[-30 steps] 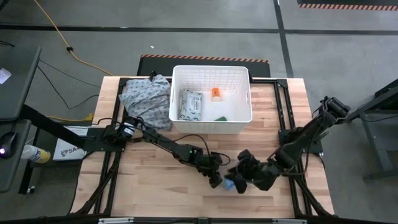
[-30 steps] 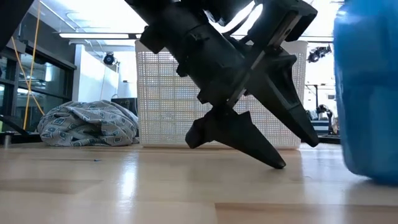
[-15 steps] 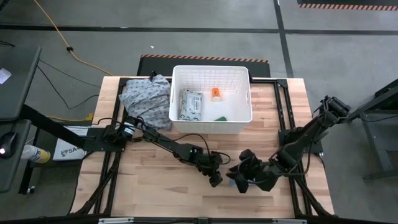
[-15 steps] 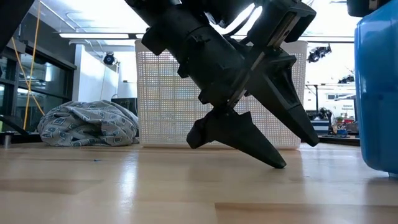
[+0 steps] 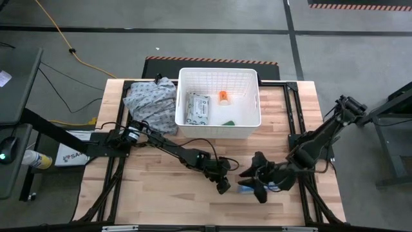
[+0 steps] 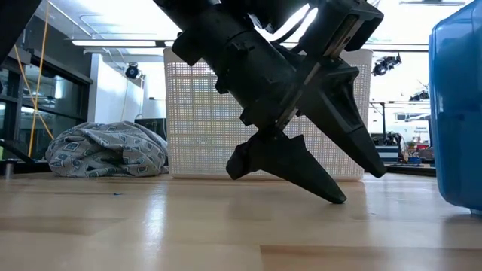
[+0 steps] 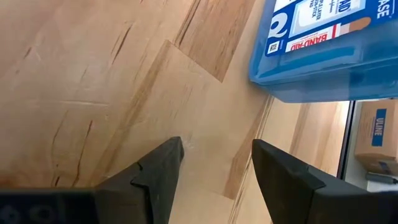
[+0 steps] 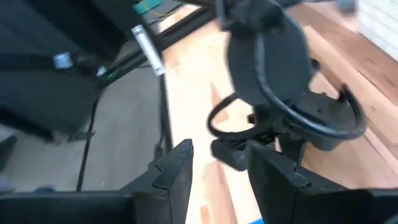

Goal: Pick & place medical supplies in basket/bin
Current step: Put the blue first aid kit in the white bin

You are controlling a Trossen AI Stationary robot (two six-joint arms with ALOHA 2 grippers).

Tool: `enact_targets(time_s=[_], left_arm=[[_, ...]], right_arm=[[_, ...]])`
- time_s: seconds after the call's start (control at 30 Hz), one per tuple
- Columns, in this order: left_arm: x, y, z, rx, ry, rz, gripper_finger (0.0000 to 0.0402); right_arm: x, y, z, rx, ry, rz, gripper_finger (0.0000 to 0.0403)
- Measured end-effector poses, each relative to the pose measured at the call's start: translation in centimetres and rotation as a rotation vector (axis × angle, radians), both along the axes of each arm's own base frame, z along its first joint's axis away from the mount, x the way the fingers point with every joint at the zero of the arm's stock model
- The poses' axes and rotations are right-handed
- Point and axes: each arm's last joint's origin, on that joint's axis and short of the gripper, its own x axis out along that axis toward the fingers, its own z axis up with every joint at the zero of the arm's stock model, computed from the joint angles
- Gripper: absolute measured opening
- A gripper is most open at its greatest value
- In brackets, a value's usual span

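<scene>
The blue box (image 5: 247,188) is at the table's near right, under my right gripper (image 5: 253,183). The low view shows it large at the picture's right (image 6: 456,113), and the left wrist view shows its printed top (image 7: 323,37). My left gripper (image 5: 223,185) stands open just left of the box, pointing down at bare wood (image 7: 214,146), with nothing between its fingers. The white basket (image 5: 219,133) stands at the far middle. In it lie a wipes pack (image 5: 197,107), an orange bottle (image 5: 223,97) and a green tube (image 5: 228,122). My right gripper is closing above the blue box and comes at it slanting down from the table's right. From above, the gripper covers most of the box, and only the box's left end (image 5: 243,189) shows. The box's lower edge (image 6: 452,205) rests on the wood.
A grey patterned cloth heap (image 5: 151,103) lies left of the basket at the far left. Bare wood spreads across the near left (image 5: 148,187). The two grippers stand close together at the near middle right.
My right gripper has risen a little, rolling about its own axis. The blue box has stayed on the wood. My left arm has kept still.
</scene>
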Motion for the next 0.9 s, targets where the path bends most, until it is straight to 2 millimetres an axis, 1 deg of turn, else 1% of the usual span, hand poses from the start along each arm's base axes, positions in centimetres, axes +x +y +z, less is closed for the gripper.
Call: enact_targets(time_s=[0.1, 0.3, 0.47, 0.6, 0.9], left_arm=[[0.0, -0.1, 0.0, 0.004, 0.002, -0.008, 0.0239], [-0.1, -0.1, 0.0, 0.0, 0.005, -0.012, 0.0239], [-0.1, -0.1, 0.0, 0.0, 0.01, -0.013, 0.0239], [-0.2, -0.1, -0.1, 0.002, 0.017, -0.014, 0.0239], [-0.4, 0.0, -0.2, -0.009, 0.055, -0.021, 0.0239]], right_arm=[[-0.7, -0.4, 1.0, -0.021, -0.014, 0.086, 0.0134], [-2.2, -1.4, 2.1, -0.016, 0.008, 0.193, 0.0117], [-3.4, -2.1, 2.1, -0.011, 0.094, 0.26, 0.0101], [-4.1, -2.5, 1.9, 0.022, 0.169, 0.278, 0.009], [-4.5, -2.7, 1.8, 0.029, 0.212, 0.323, 0.0085]])
